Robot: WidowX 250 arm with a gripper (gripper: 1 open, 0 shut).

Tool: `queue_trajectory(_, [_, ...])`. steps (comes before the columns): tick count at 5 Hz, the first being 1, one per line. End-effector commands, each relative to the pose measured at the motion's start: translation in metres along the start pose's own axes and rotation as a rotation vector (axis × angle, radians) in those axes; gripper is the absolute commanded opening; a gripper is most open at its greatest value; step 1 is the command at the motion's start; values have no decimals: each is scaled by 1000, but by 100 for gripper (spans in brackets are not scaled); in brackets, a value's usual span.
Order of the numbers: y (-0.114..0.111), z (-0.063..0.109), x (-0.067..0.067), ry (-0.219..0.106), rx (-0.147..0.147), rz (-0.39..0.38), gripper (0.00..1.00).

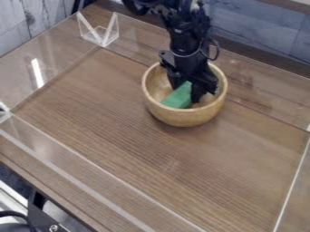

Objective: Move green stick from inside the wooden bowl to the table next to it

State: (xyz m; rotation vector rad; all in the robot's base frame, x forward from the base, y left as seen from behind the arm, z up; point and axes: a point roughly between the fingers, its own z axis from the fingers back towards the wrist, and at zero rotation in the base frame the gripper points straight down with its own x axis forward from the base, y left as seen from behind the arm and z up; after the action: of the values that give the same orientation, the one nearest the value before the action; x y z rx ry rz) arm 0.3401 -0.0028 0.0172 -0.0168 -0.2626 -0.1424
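Reaching into the wooden bowl [161, 111] at upper centre, my claw [193, 83] is closed, grip unclear; green stick [179, 96] inside, lift and table [111, 124] placement remaining.

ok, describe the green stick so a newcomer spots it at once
On the dark brown table, find the round tan wooden bowl. The green stick lies inside, partly under the black gripper; it's the only bright green thing there.

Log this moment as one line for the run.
Claw: shut, inside bowl's rim | green stick: in wooden bowl | table: bowl on it
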Motion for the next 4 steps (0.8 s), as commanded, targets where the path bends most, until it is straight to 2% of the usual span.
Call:
queue_trajectory(1, [-20,-7,-38,101,-49,13,0])
queue_trajectory(2, [-13,3,-48,96,-46,72,0])
queue_trajectory(4, [-4,7,-39,101,-49,102,0])
